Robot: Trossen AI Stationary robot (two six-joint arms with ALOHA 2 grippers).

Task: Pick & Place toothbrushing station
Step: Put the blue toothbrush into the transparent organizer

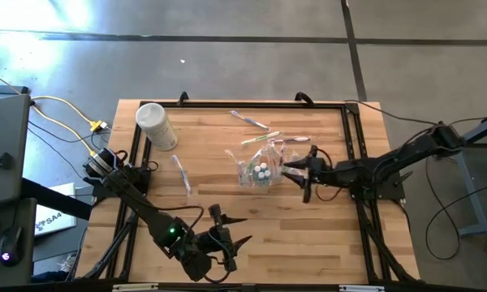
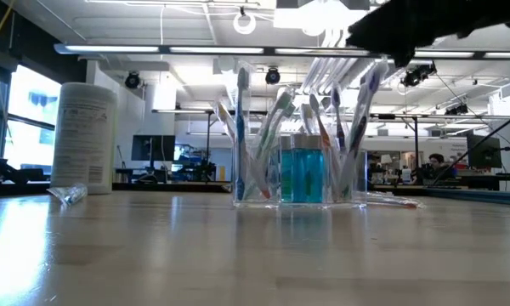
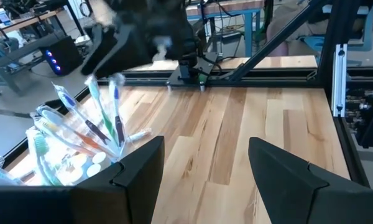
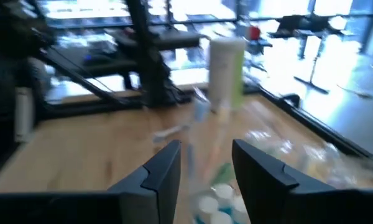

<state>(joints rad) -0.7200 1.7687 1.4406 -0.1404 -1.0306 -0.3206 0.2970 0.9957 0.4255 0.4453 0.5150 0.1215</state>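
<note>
Toothbrushing station [image 1: 260,169] found upright near mid-table on the wooden table [image 1: 308,235], loaded with several toothbrushes and small blue-filled bottles at its centre. Right gripper [image 1: 290,172] positioned just beside and partly over the station, fingers parted around an upright brush handle in the right wrist view; firm hold could not be confirmed. Left gripper [image 1: 230,237] parked at the near table edge, well apart from the station, fingers spread and empty. Judged partway through: most brushes already seated. Still loose on the boards: one toothbrush [image 1: 181,173] left of the station, others [image 1: 249,120] toward the far edge. White tub [image 1: 156,125] standing at the far left corner. Light butcher-block surface, black frame rails; beyond, an open workshop with benches, monitors and ceiling lights.
</note>
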